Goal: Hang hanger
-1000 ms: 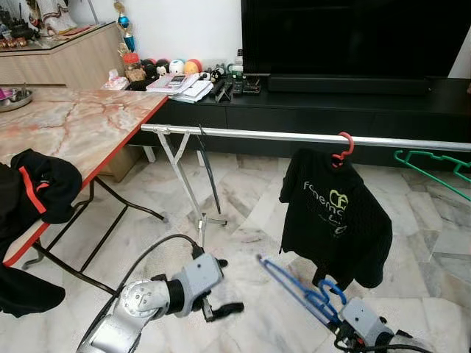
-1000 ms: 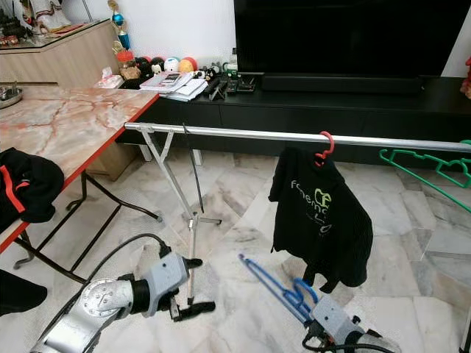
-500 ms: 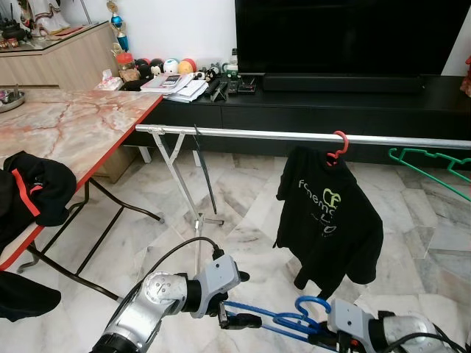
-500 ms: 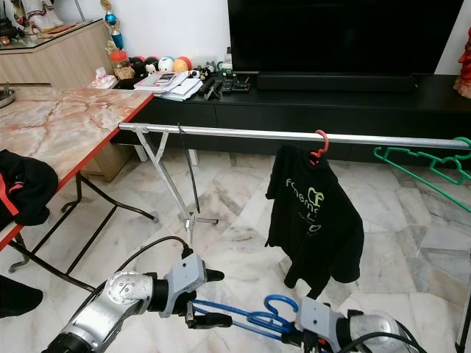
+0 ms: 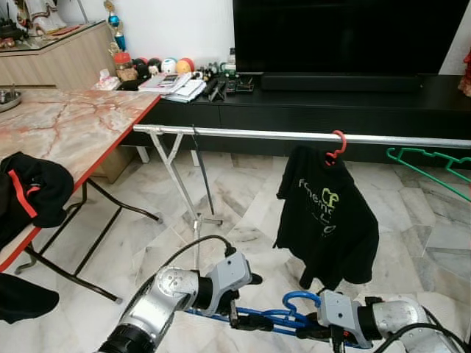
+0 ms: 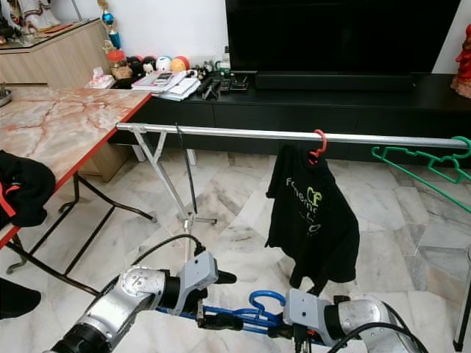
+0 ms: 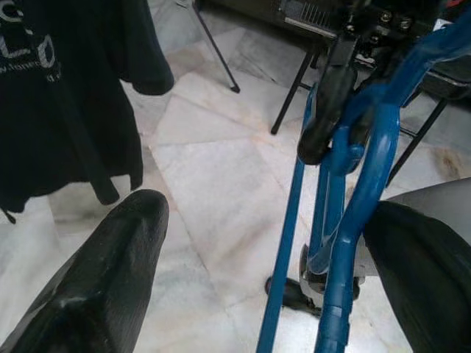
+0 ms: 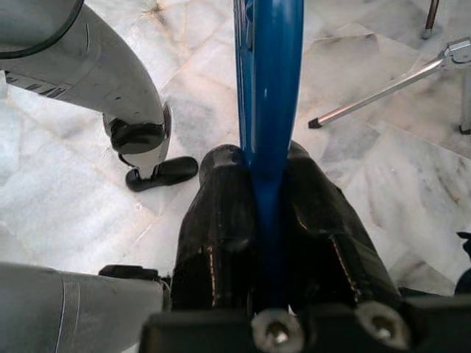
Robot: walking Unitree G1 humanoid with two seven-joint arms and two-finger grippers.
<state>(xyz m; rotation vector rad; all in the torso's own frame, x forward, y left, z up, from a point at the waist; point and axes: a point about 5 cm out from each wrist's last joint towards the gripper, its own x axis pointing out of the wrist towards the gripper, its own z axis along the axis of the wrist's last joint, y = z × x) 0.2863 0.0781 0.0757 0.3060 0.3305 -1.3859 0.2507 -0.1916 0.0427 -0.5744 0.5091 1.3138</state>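
Since 1 s ago my left gripper (image 5: pixel 243 321) has reached the hanger (image 6: pixel 254 318), fingers apart; right gripper (image 8: pixel 268 220) clamps it, seemingly light, stiff.

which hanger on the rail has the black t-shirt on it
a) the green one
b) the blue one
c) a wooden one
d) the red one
d: the black t-shirt hangs from the red hanger hooked over the rail; the green hanger on the rail is bare, and the blue hanger is down in the right gripper, its fingers shut on it.
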